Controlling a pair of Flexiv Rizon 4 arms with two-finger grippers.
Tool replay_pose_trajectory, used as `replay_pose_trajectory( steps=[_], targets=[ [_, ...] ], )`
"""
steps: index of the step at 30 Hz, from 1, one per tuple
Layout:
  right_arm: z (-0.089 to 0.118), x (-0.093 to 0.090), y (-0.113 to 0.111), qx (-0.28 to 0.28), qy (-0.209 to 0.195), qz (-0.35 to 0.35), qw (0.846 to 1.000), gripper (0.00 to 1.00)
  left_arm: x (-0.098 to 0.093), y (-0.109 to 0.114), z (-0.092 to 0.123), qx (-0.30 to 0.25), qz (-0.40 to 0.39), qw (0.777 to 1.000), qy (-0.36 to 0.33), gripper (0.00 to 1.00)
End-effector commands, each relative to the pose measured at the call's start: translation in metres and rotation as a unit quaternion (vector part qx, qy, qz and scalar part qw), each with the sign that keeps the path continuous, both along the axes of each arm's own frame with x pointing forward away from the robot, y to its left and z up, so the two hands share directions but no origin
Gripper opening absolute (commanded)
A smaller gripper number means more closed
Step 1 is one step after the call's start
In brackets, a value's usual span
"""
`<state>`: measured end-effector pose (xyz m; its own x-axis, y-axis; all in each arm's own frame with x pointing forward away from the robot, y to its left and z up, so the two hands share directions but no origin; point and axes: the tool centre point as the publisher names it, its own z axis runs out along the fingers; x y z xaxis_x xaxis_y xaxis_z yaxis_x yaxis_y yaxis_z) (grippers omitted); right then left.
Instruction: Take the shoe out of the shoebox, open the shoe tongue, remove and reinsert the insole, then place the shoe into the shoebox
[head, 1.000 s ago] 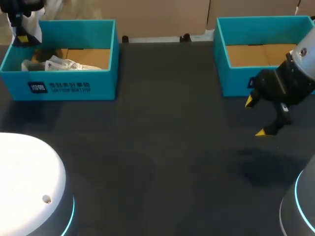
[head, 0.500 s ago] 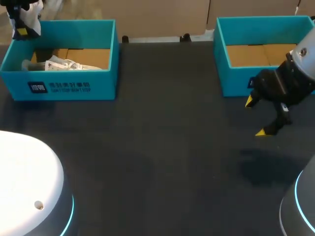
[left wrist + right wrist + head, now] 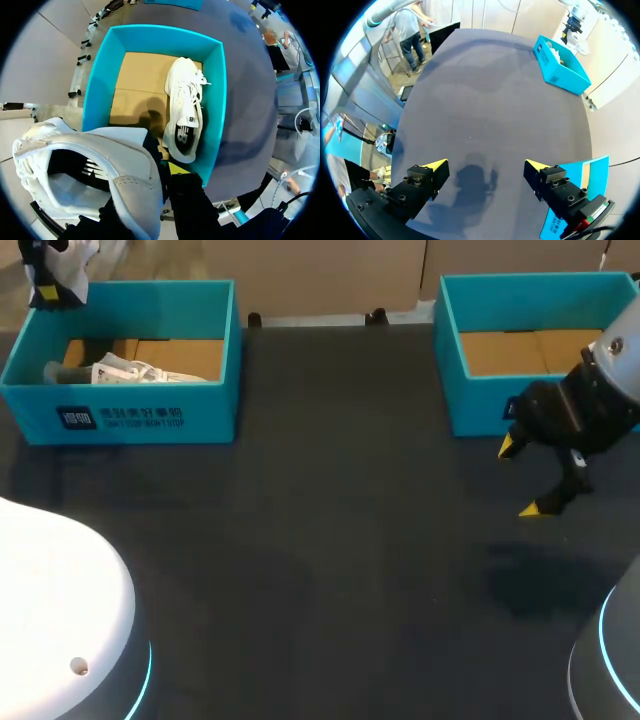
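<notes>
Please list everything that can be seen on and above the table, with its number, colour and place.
shoeboxes: 2, teal, open; left shoebox at the table's far left, right shoebox at its far right, only its cardboard bottom showing.
shoes: 2, white; shoe in the box lies in the left shoebox, lifted shoe hangs in the air beside that box.
table: 1, black.
left gripper: clamped on the lifted shoe.
right gripper: open, above the table before the right shoebox.

A robotics lab; left arm (image 3: 50,610) and right arm (image 3: 615,360) flank a dark surface (image 3: 340,540); left shoebox (image 3: 130,415) and right shoebox (image 3: 475,405) stand at the surface's far corners.
</notes>
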<state>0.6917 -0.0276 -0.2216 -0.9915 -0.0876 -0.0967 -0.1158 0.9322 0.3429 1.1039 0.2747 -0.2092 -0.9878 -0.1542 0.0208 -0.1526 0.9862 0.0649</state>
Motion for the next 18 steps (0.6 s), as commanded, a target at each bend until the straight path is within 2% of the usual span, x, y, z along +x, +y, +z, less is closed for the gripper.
replay_pose_trajectory(
  steps=[1,10,12,16,18],
  targets=[
    [-0.001,0.001,0.001,-0.001,0.000,0.000,1.000,1.00,0.001,0.000,0.002,0.001,-0.001,1.000,0.001,0.00],
    [-0.001,0.001,0.001,-0.001,0.000,0.000,1.000,1.00,0.001,0.000,0.002,0.001,-0.001,1.000,0.001,0.00],
    [-0.001,0.001,0.001,-0.001,0.000,0.000,1.000,1.00,0.000,0.004,0.006,-0.004,-0.044,0.999,-0.003,0.00],
    [-0.001,0.001,0.001,-0.001,0.000,0.000,1.000,1.00,0.005,0.013,0.013,0.026,-0.135,0.990,0.003,0.00],
    [-0.001,0.001,0.001,-0.001,0.000,0.000,1.000,1.00,0.008,0.017,0.015,0.027,-0.139,0.990,-0.007,0.00]
  ],
)
